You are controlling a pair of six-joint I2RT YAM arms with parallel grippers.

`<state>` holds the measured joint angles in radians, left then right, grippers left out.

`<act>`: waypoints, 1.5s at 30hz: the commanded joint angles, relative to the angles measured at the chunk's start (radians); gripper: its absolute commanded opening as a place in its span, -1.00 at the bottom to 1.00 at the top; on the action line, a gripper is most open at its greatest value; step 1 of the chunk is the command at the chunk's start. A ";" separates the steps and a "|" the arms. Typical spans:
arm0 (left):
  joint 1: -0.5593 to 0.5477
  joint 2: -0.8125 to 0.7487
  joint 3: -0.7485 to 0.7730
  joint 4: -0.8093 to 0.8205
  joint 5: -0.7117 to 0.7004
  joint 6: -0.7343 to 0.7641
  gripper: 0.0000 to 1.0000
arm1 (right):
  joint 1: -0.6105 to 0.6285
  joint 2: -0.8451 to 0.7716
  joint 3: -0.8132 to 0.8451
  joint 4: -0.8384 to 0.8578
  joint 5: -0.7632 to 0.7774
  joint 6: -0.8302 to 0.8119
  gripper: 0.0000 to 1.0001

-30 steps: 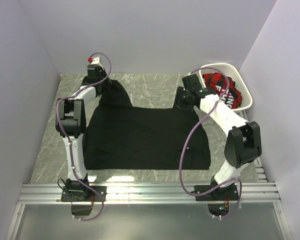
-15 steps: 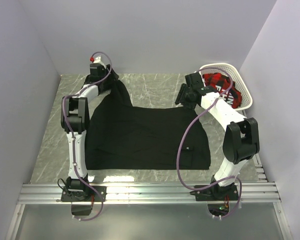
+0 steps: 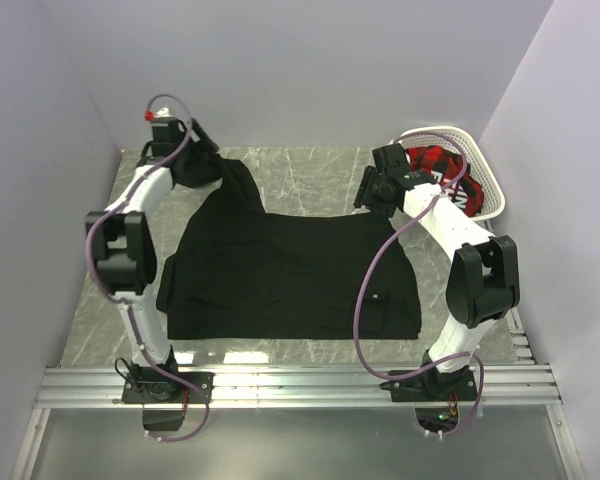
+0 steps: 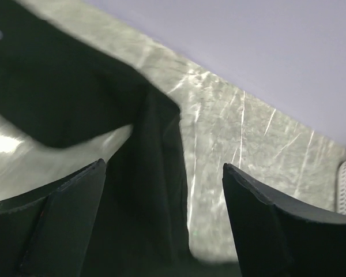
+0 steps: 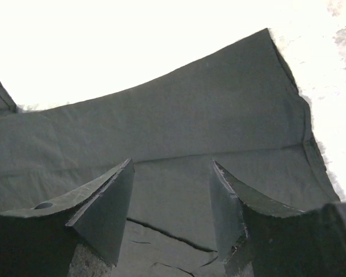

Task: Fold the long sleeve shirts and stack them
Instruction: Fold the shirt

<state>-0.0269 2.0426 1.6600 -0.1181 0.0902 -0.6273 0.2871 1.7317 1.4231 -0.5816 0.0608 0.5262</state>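
Black shirt (image 3: 290, 270) lies flat on the worktop (image 3: 310, 180) for folding; left fingers (image 4: 265, 231) gape empty over its 11 o'clock sleeve, right fingers (image 5: 104, 210) parted, empty, at 1 o'clock.

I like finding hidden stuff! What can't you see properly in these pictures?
Red cloth in the white basket, top view: the right arm covers part, so its white letters can't be read.
Black shirt, top view: buttons and collar too dark and small to find.
Basket, left wrist view: only a corner shows, cut off by the right edge.
Table, right wrist view: washed out by glare.
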 commanded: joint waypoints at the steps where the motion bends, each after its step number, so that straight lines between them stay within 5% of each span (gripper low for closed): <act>1: 0.024 -0.119 -0.096 -0.153 -0.058 -0.087 0.74 | -0.009 -0.041 0.034 -0.001 0.011 -0.022 0.22; 7: 0.024 -0.159 -0.233 -0.264 -0.144 -0.124 0.56 | -0.009 -0.073 -0.026 0.023 -0.024 -0.014 0.21; 17: 0.070 -0.022 -0.167 -0.362 -0.199 -0.167 0.34 | -0.009 -0.075 -0.084 0.040 -0.006 -0.043 0.20; 45: -0.039 0.111 -0.132 -0.485 -0.377 0.113 0.14 | -0.019 -0.029 -0.081 0.068 -0.035 -0.022 0.19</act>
<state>-0.0643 2.0953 1.5242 -0.5209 -0.2752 -0.5442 0.2771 1.6962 1.3308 -0.5449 0.0254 0.4999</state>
